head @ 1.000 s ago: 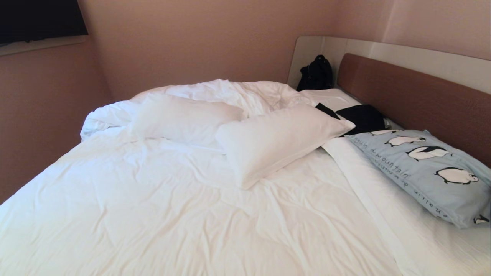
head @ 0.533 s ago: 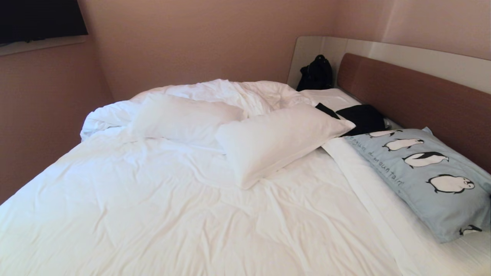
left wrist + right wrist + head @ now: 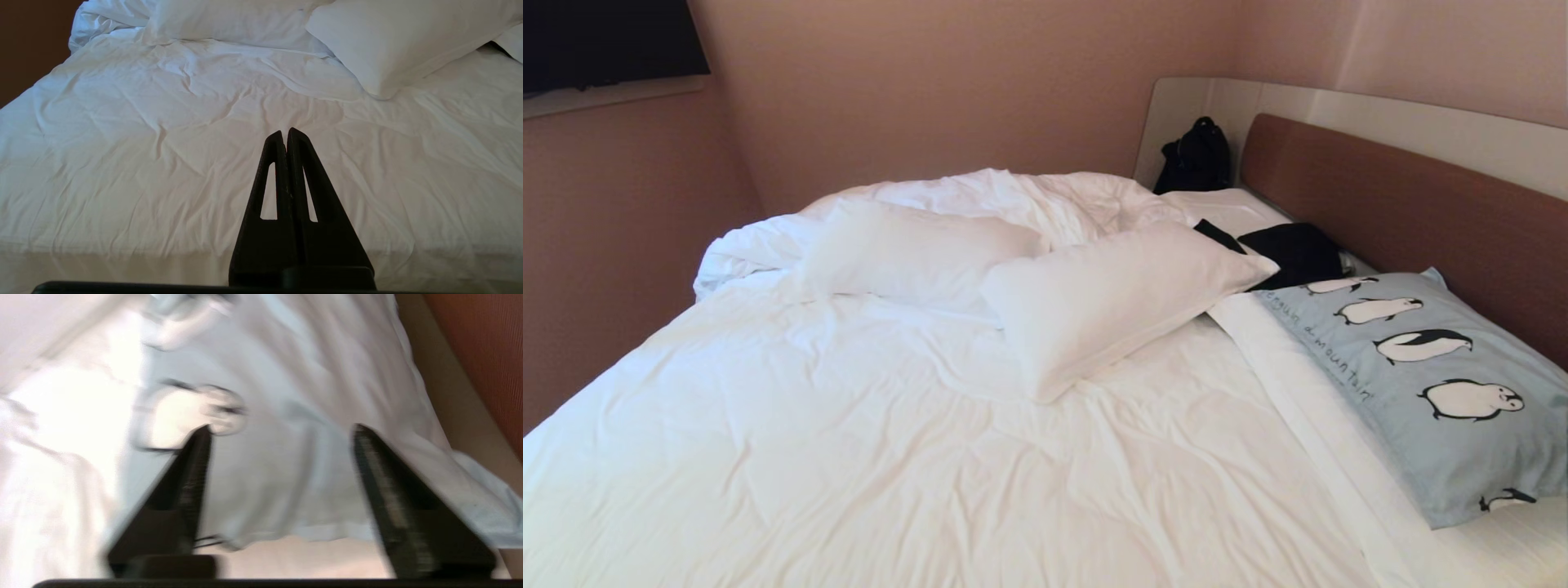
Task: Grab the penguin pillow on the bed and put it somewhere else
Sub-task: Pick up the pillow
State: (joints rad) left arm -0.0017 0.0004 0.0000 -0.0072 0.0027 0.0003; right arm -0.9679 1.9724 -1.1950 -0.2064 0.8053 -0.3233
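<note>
Your right gripper [image 3: 282,430] has its jaws spread wide, gripping nothing, poised over the penguin pillow [image 3: 1429,384], which lies soft and pale blue against the headboard [image 3: 1405,204] on the bed [image 3: 849,457]. Your left gripper [image 3: 284,132] hangs above the rumpled white duvet [image 3: 163,143], jaws pressed together.

Right pincer [image 3: 282,430]: fingers spread wide apart, nothing between them. Left pincer [image 3: 284,132]: fingers pressed together, empty.

The penguin pillow [image 3: 1429,384], pale blue with a row of black-and-white penguins and a line of script, lies flat on the bed [image 3: 890,457], beside its brown headboard, on the white sheet.
</note>
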